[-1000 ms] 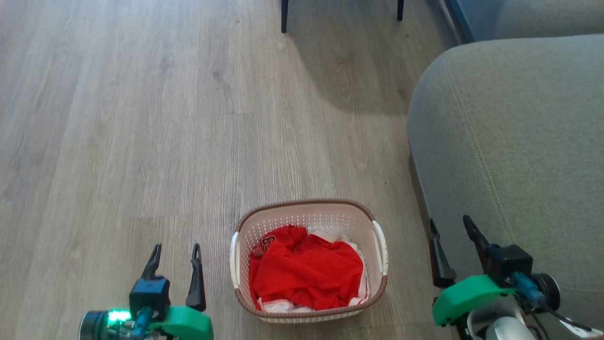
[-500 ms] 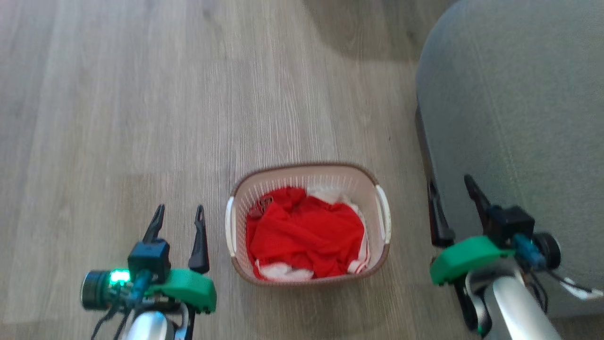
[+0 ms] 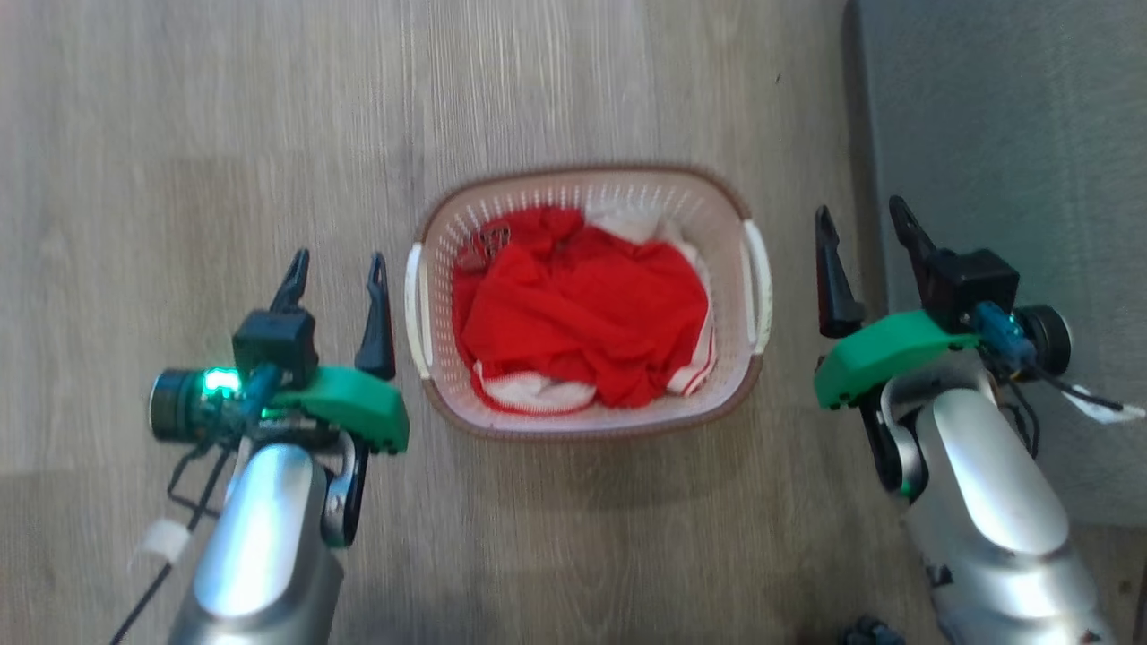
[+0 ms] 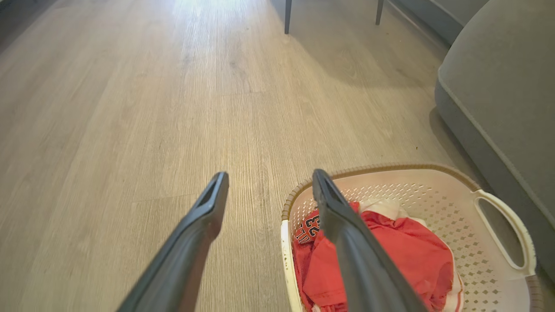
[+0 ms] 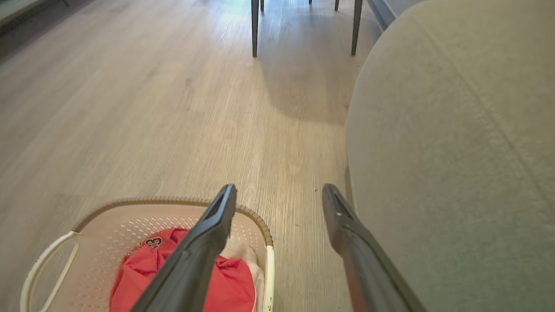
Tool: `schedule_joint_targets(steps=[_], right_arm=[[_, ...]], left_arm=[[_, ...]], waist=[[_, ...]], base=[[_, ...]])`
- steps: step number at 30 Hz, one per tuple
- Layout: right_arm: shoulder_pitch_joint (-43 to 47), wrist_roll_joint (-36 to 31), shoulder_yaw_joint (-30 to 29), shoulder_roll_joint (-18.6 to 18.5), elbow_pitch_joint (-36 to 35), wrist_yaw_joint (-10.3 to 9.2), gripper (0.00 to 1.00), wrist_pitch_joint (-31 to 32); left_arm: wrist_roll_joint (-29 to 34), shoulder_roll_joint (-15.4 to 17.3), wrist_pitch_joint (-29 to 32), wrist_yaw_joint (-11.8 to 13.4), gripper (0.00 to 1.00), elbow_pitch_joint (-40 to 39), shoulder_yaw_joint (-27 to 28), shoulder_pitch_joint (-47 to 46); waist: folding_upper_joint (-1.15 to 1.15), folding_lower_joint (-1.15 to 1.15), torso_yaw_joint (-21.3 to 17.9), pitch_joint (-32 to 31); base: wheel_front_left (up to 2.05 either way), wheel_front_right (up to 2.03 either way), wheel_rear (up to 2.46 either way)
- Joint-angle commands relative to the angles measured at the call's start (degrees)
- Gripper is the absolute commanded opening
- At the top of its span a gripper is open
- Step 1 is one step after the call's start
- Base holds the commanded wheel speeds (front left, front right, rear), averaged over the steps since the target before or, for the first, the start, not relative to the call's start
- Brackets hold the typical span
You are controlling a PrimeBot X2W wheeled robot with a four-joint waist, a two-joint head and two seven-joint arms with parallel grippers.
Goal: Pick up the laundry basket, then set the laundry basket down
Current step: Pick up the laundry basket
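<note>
Between both grippers — jaws spread, empty — sits the laundry basket [image 3: 587, 421].

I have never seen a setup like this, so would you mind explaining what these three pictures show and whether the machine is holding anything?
It is a wheeled robot with two arms. The head view looks down from its head: the left gripper and right gripper stand open on either side of the laundry basket, holding nothing. The basket sits on the wooden floor with red and white clothes inside. A grey sofa is at the robot's right. The other two pictures come from cameras on each wrist, looking along that gripper's two dark fingers towards the basket.
</note>
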Motion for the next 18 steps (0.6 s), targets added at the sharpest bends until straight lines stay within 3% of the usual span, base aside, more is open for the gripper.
schedule_joint_targets(steps=[1, 18], right_arm=[[-0.7, -0.6, 1.1, -0.2, -0.7, -0.09, 1.00, -0.6], [-9.4, -2.8, 0.7, -0.2, 8.7, -0.09, 1.00, -0.6]], left_arm=[[-0.8, 0.4, -0.5, -0.2, 1.00, -0.5, 1.6, -1.2], [-6.9, 0.4, -0.5, -1.0, 1.00, 15.9, -8.0, -15.1]], waist=[[0.00, -0.02, 0.9, 4.5], [0.00, -0.02, 2.6, 18.7]], base=[[0.00, 0.00, 0.00], [0.00, 0.00, 0.00]])
